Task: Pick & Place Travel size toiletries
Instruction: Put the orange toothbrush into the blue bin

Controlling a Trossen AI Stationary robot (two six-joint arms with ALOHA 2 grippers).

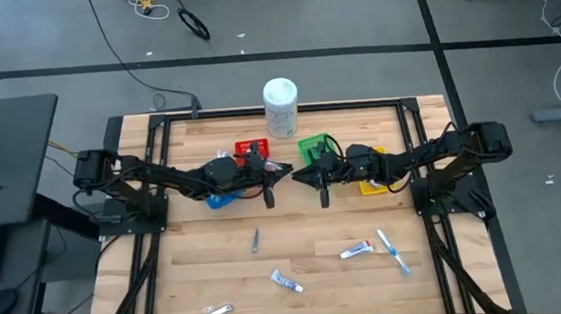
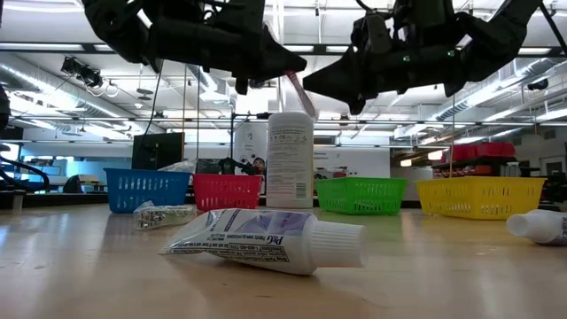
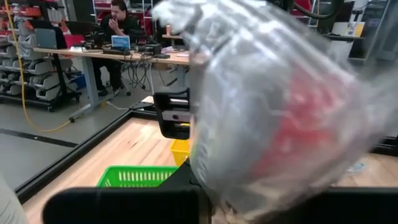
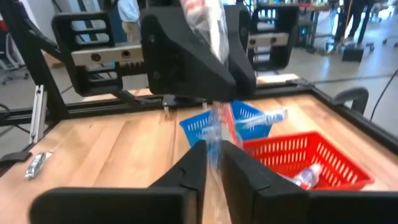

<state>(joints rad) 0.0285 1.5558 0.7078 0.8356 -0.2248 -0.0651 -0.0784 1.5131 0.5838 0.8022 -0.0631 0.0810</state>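
Up in the middle of the frame both arms meet nose to nose above the table point(image 1: 220, 282). The left gripper point(image 1: 284, 174) is clamped on one end of a clear-wrapped toothbrush point(image 4: 211, 37), and the right gripper point(image 4: 213, 163) has its fingers loosely about the other end, a narrow gap showing. Behind them sit the green basket point(image 4: 205, 127) and red basket point(image 4: 311, 155). Lower in the frame, loose toothpaste tubes point(image 1: 356, 251) and a sachet point(image 1: 218, 309) lie on the wood.
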